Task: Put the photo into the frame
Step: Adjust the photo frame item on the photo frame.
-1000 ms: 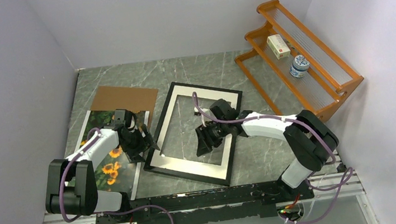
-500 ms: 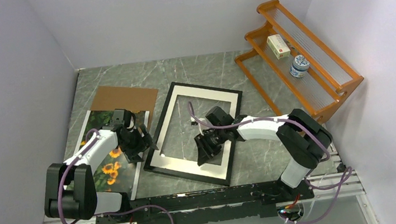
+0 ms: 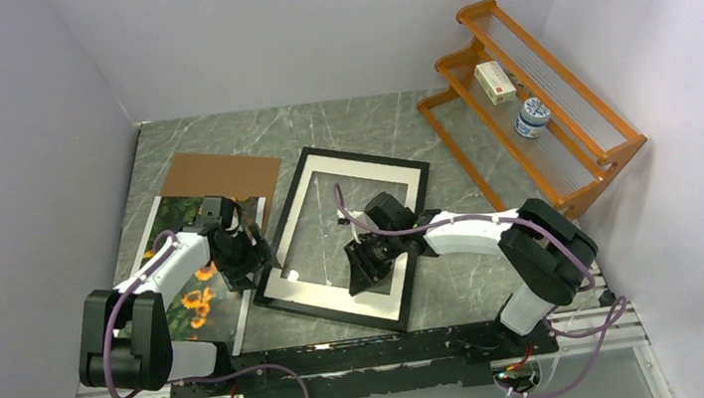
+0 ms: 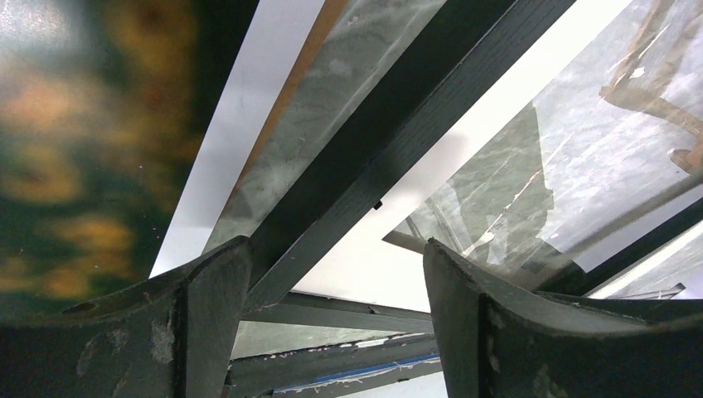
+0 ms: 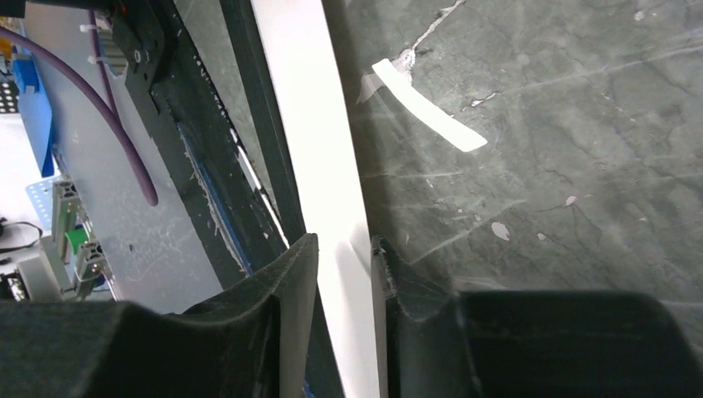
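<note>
Top camera: high over the table's [image 3: 359, 123] near edge, looking down on everything. Wrist cameras: very close, angled downward. All three views share the frame [image 3: 368, 155].

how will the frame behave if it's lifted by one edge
The frame probably stays stiff: its black edges look straight. Its pane reflects light, so it is likely slippery and fragile. Large and thin, it may tilt when held at one edge.

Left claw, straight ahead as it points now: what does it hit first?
Likely the rail of the thin black rectangular picture frame, running right under the open left claw; the white mat border lies just beside it. Depth unclear.
</note>
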